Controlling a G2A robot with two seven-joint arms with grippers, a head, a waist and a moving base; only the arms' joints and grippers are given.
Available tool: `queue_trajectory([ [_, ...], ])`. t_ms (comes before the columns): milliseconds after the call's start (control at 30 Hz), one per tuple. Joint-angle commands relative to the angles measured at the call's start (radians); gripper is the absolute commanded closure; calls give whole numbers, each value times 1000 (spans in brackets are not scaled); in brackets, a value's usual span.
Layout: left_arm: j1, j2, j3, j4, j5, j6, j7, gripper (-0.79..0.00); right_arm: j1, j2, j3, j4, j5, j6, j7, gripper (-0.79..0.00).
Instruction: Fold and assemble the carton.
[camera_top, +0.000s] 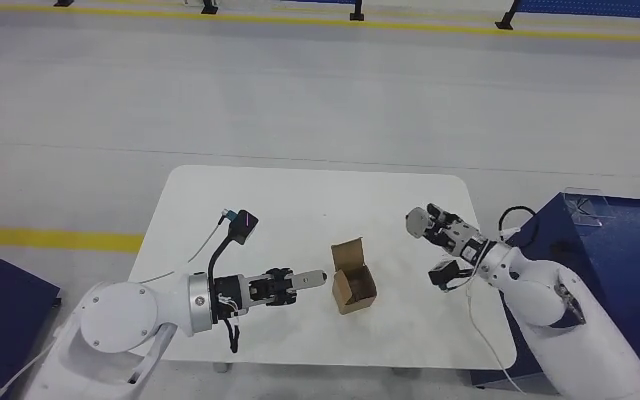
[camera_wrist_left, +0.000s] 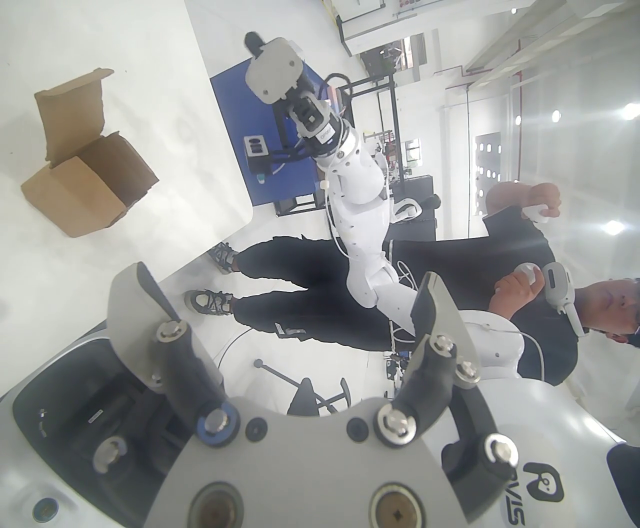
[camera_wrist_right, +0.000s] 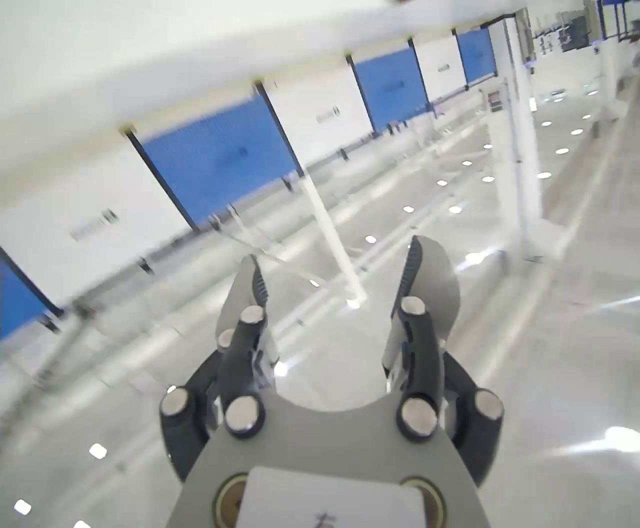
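Carton (camera_top: 353, 276) sat mid-table (camera_top: 300, 200), lid flap raised. Left gripper (camera_top: 318, 274) well above its height, seemingly not touching, jaws apart. Right gripper (camera_wrist_right: 332, 280) well apart, jaws spread, empty.

The top camera looks down at a slant from above both arms, taking in the whole bench (camera_top: 300, 190) and the floor (camera_top: 300, 90) beyond. The left wrist camera sits close behind the left end effector (camera_wrist_left: 283, 280) and faces across the bench edge. It shares the carton (camera_wrist_left: 80, 180) and the right end effector (camera_wrist_left: 272, 70) with the top view. The right wrist camera sits close behind its own end effector, facing out over the floor toward blue and white wall panels (camera_wrist_right: 220, 165).
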Motion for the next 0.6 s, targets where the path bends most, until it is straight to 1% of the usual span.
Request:
queue_trajectory([
  [0,0,0,0,0,0,0,0,-785,2,-2,7,57,-202,176,215,0],
  [67,0,0,0,0,0,0,0,-785,24,-6,1,101,-389,233,386,0],
  [167,0,0,0,0,0,0,0,-785,56,-17,-33,169,-599,266,659,0],
  [233,0,0,0,0,0,0,0,-785,76,-25,-60,216,-656,302,808,0],
  [267,0,0,0,0,0,0,0,-785,86,-29,-75,243,-656,332,855,-40],
  [300,0,0,0,0,0,0,0,-785,86,-29,-75,243,-656,332,855,-459],
  [567,0,0,0,0,0,0,0,-785,86,-29,-75,243,-656,332,855,-459],
])
